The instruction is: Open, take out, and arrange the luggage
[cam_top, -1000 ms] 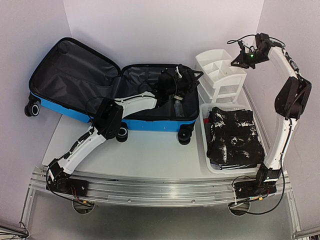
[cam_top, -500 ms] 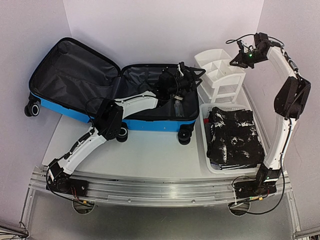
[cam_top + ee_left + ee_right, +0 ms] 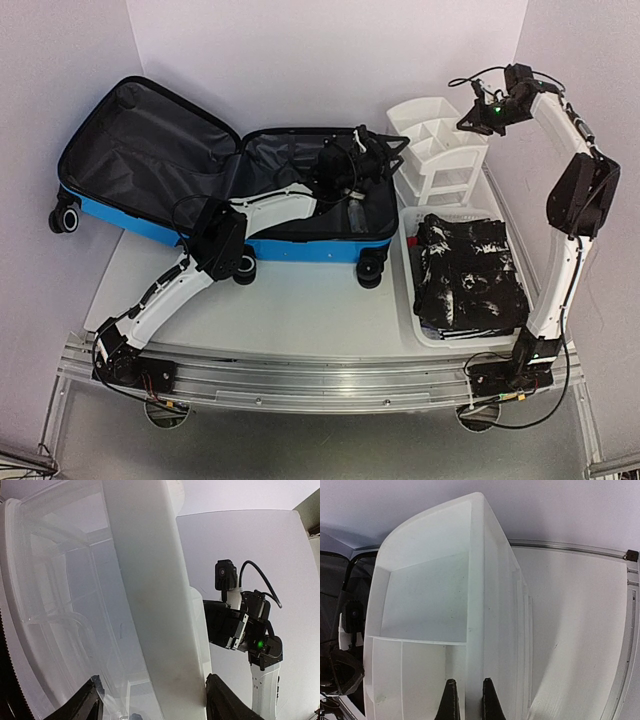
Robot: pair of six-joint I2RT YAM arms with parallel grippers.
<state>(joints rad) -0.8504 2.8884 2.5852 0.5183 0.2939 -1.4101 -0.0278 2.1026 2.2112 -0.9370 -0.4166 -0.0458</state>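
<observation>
Luggage [image 3: 215,165] lies open across the far left part of the table [image 3: 300,300]. You can see its lid tipped back against the left wall, dark lining showing. The blue shell half sits flat on its wheels, running from the middle toward the right.

Your left arm reaches over the near side of that flat half. Your left gripper [image 3: 382,150] is at the half's right end, right against the near left corner of the white drawer organizer [image 3: 440,150]. From the left wrist camera you see its fingers [image 3: 92,702] spread apart, with one of the organizer's walls standing between them. The right-hand finger sits just beside that wall. Whether either finger presses on it, you cannot tell.

The organizer stands at the far right corner of the table, just beside the luggage. Your right gripper [image 3: 476,120] is at its far right side. In the right wrist view its fingers [image 3: 451,700] are pressed nearly together, straddling the rim of a long side wall and pinching it.

Along the right edge, nearer to you than the organizer, sits a white basket [image 3: 408,260]. It holds a folded black-and-white cloth [image 3: 465,275].
</observation>
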